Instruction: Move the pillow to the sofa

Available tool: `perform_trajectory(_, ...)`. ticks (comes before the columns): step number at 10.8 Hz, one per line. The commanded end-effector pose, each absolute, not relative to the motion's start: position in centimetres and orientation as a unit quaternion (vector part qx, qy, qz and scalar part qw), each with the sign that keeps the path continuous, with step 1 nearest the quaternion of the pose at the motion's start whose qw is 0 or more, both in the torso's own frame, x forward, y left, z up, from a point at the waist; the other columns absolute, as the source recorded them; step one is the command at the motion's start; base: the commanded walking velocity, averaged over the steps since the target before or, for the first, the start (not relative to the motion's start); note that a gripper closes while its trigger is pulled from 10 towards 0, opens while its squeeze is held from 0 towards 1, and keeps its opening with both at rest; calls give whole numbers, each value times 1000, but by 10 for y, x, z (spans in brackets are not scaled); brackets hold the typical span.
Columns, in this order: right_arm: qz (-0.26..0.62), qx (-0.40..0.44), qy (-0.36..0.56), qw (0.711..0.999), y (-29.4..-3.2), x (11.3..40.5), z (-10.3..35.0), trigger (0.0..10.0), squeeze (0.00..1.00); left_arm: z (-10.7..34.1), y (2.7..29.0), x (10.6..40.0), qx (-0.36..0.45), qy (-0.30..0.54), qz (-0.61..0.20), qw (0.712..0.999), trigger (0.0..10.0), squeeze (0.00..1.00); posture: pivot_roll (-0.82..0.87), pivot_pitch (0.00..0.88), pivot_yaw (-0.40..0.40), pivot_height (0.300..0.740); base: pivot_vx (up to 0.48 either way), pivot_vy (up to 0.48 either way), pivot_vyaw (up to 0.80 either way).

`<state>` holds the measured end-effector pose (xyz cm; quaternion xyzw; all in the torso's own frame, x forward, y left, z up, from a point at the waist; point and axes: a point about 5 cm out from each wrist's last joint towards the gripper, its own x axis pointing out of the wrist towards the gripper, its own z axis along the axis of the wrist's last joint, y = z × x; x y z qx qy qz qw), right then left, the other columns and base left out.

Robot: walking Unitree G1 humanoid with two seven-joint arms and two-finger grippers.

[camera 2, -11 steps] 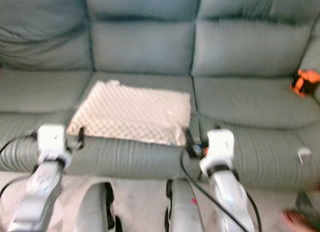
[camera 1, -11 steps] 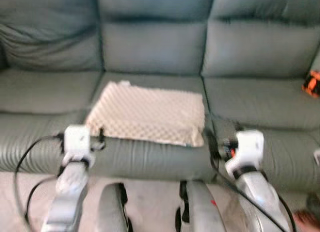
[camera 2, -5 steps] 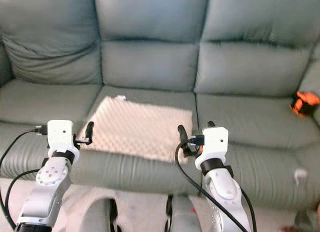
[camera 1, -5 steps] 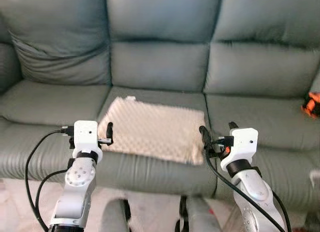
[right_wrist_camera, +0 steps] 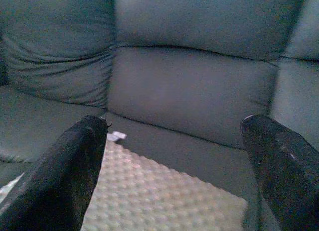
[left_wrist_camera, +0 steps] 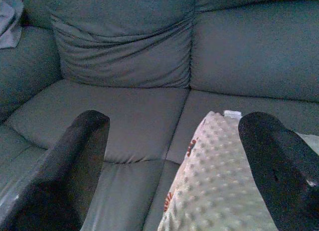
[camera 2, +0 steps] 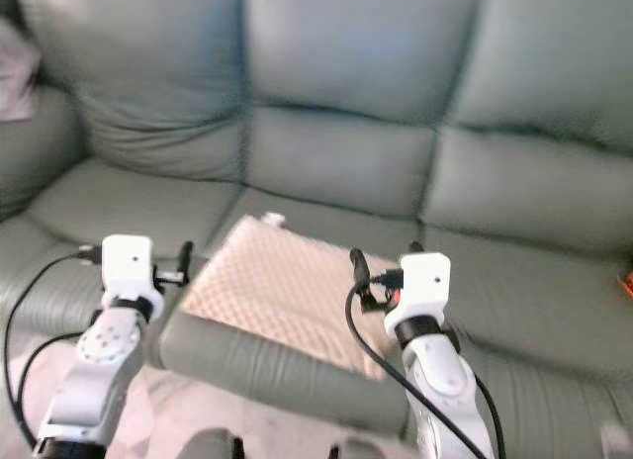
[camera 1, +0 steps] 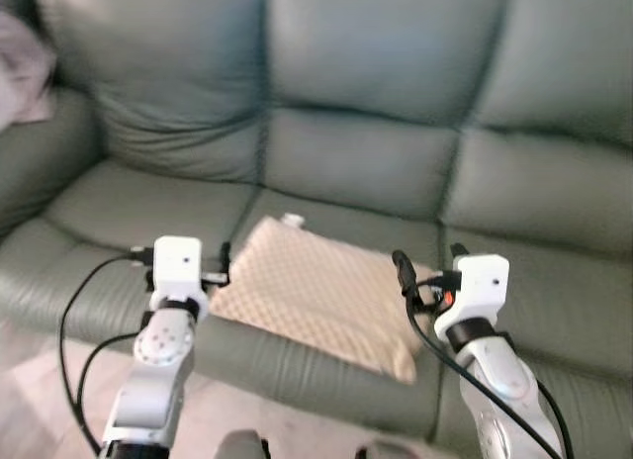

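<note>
Three back cushions and three seat cushions make up the grey-green sofa (camera 1: 376, 162), the largest body in the scene, which spans the head views from edge to edge, its leather creased most heavily at the left-hand back cushion. Lying flat on the middle seat cushion is the pillow (camera 1: 326, 301), beige with a raised dotted texture, set at a slant so that its near corner overhangs the front edge of the seat; a small white tag (camera 1: 291, 221) projects from its far corner, and the left wrist view shows small reddish marks along one of its edges. Flanking the pillow are the two silver arms, each ending in a white wrist block with a trailing black cable. Left gripper (left_wrist_camera: 174, 161) is held just beside the pillow's left edge, its two black fingers (left_wrist_camera: 75, 161) spread wide with nothing between them, the pillow's edge and the left seat cushion visible through the gap. Right gripper (right_wrist_camera: 174, 161) is held at the pillow's right side, its fingers (right_wrist_camera: 70, 171) likewise spread wide and empty, framing the pillow's dotted surface and the middle back cushion. Pale cloth (camera 1: 22, 78) rests on the sofa's far left arm, blurred.
</note>
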<state>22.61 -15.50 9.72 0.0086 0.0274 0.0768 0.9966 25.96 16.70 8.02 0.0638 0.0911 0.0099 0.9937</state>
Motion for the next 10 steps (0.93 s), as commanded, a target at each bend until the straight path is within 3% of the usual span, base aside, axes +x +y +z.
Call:
perform_trajectory(1, 85, 13, 31, 996, -151, 224, 97, 10000, 0, 77, 167, 259, 68, 102, 8, 992, 10000, 0, -36, 0, 20, 740, 0, 0, 0)
perform_trajectory(6, 88, 17, 33, 995, -149, 228, 96, 10000, 0, 79, 160, 262, 44, 98, 4, 994, 10000, 0, -39, 0, 3, 740, 0, 0, 0)
perform_trajectory(10, 91, 14, 33, 995, -150, 230, 96, 10000, 0, 80, 157, 263, 35, 95, -4, 995, 10000, 0, -40, 0, -1, 740, 0, 405, 0)
